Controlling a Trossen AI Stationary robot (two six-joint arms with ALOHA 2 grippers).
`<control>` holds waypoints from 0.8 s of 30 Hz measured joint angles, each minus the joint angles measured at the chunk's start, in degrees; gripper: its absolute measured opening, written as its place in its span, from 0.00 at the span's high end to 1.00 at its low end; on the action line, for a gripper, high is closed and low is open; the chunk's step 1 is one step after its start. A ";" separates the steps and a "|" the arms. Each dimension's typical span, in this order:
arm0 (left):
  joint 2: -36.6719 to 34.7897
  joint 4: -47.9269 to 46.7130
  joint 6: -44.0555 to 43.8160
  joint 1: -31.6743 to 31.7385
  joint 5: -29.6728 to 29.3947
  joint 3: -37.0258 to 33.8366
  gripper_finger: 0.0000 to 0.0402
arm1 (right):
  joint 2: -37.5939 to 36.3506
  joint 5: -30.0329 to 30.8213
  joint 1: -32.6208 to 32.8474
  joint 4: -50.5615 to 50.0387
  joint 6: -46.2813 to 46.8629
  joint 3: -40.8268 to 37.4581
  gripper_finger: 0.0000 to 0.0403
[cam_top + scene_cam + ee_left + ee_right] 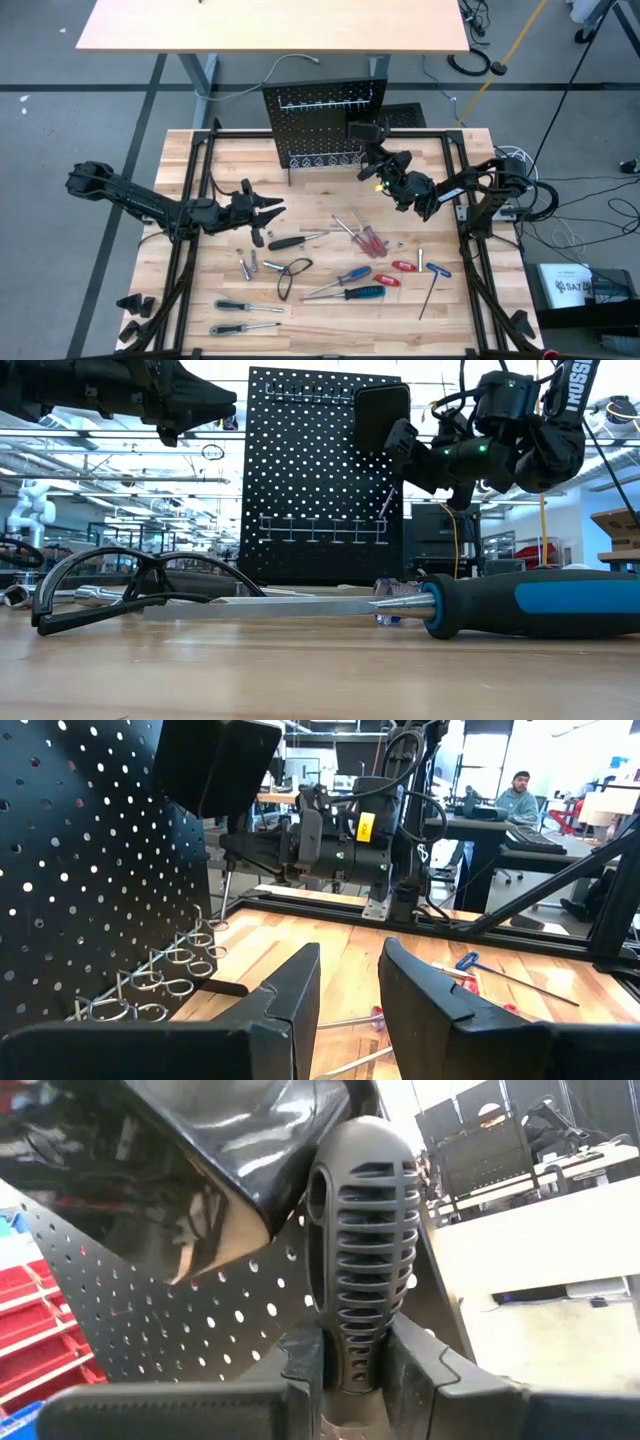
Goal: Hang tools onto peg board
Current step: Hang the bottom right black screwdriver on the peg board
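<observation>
The right claw (pixel 372 168) grips a ribbed black-handled screwdriver (pixel 360 1260) beside the upright black perforated peg board (pixel 325 125), probably to hang it; the left claw (pixel 272 211) waits half-open, empty.

Filled the centre of the frame: a dark ribbed tool handle (pixel 362 1240), standing upright, slotted across its face, rounded at the top. Was clamped at its lower end between the right gripper's (pixel 352 1365) two dark fingers (pixel 425 1370), which rose from the bottom edge and pressed on both sides. Sat behind and to the left: the peg board (pixel 190 1320), black and perforated, slanting across the lower left. Covered the upper left: a glossy black bin (pixel 210 1150). Showed at the far left edge: red bins (pixel 40 1320). Lay at the right: pale desks (pixel 540 1230), dark chairs beyond.
</observation>
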 joint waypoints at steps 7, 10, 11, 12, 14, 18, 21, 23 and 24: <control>0.00 0.02 0.00 0.00 0.00 0.00 0.73 | 0.00 0.05 -0.07 -0.44 -1.98 0.00 0.86; 0.00 0.02 0.00 0.00 -0.01 0.00 0.73 | 0.00 0.00 -0.09 -1.30 -1.90 0.00 0.86; 0.00 0.04 0.00 0.00 0.00 0.00 0.73 | 0.00 -0.05 -0.16 -1.51 -1.91 0.00 0.86; 0.00 0.04 0.00 0.00 0.00 0.00 0.73 | 0.00 -0.15 -0.29 -1.86 -1.92 0.00 0.86; 0.00 0.04 -0.02 0.00 -0.01 0.00 0.73 | 0.00 -0.33 -0.53 -2.83 -1.42 0.00 0.86; 0.00 0.04 -0.02 0.00 -0.02 0.00 0.73 | 0.02 -0.33 -0.80 -3.45 -1.40 0.00 0.86; 0.00 0.04 -0.02 0.00 -0.02 0.00 0.73 | 0.02 -0.34 -0.83 -3.51 -1.66 0.00 0.86; 0.00 0.04 -0.04 0.00 -0.02 0.00 0.73 | 0.02 -0.48 -0.83 -4.02 -1.85 0.00 0.86; 0.00 0.04 -0.04 0.00 -0.02 0.00 0.73 | 0.02 -0.69 -0.83 -4.59 -1.87 0.00 0.86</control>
